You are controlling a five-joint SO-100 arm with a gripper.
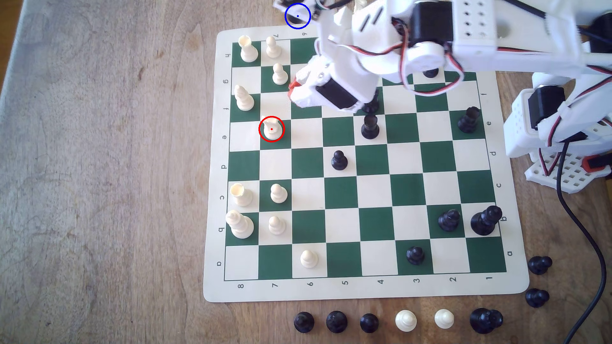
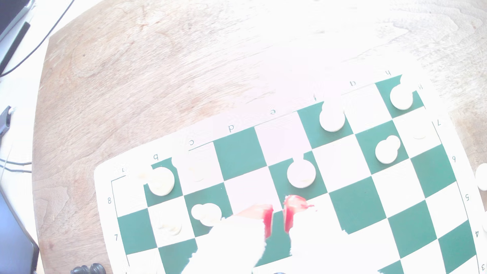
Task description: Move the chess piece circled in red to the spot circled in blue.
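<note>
The chess piece (image 1: 271,129), a cream-white knight ringed in red, stands on a green square in the board's second column from the exterior view's left. In the wrist view the chess piece (image 2: 301,174) is a washed-out white disc just beyond my red fingertips (image 2: 268,220). My gripper (image 1: 292,89) hangs above the board, up and to the right of the knight in the exterior view, apart from it. The gripper (image 2: 278,216) is shut to a thin slit with nothing between the pads. The spot (image 1: 297,13), a blue ring, lies on the wood past the board's top edge.
Cream pawns (image 1: 280,74) and a bishop (image 1: 244,98) stand close to the knight. Black pawns (image 1: 370,127) sit under the arm. Captured pieces (image 1: 405,320) line the table below the board. The arm's base (image 1: 546,125) and a black cable (image 1: 576,218) are at the exterior view's right.
</note>
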